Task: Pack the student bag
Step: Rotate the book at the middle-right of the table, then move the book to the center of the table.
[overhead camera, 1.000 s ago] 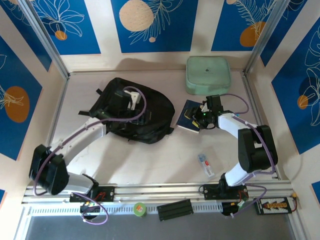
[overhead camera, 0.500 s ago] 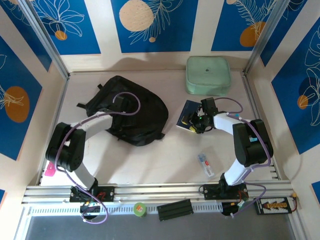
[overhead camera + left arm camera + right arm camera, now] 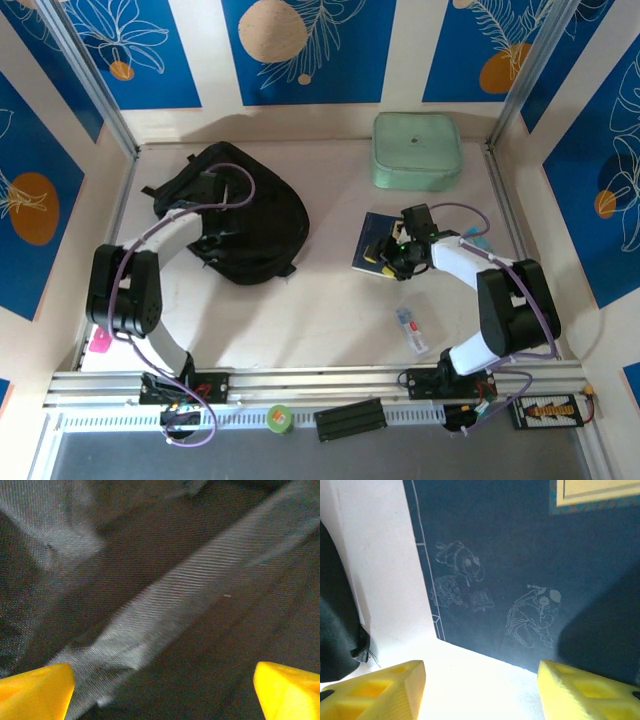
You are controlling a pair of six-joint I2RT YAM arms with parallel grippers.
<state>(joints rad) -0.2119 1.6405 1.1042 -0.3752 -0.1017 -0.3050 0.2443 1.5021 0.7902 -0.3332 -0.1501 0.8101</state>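
The student bag [image 3: 250, 225], a large black soft backpack, lies at the back left of the table. My left gripper [image 3: 210, 195] hovers close over its middle. In the left wrist view its yellow fingertips [image 3: 35, 690] stand wide open above black fabric, and a grey strap [image 3: 190, 590] crosses that fabric. My right gripper [image 3: 383, 252] is low over the near edge of a dark blue book [image 3: 372, 232]. It is open, with bare table between its fingers [image 3: 380, 690]. The book's cover [image 3: 520, 555] shows fine line drawings.
A pale mint-green zip case [image 3: 417, 150] sits at the back right. A small clear packet with red print [image 3: 411, 330] lies near the right arm's base. A pink object [image 3: 100, 340] rests at the left edge. Metal frame rails border the table.
The bag has shifted left and toward the back, and the left arm has folded in and swung left with it. The right gripper stayed over the book, edging slightly nearer.
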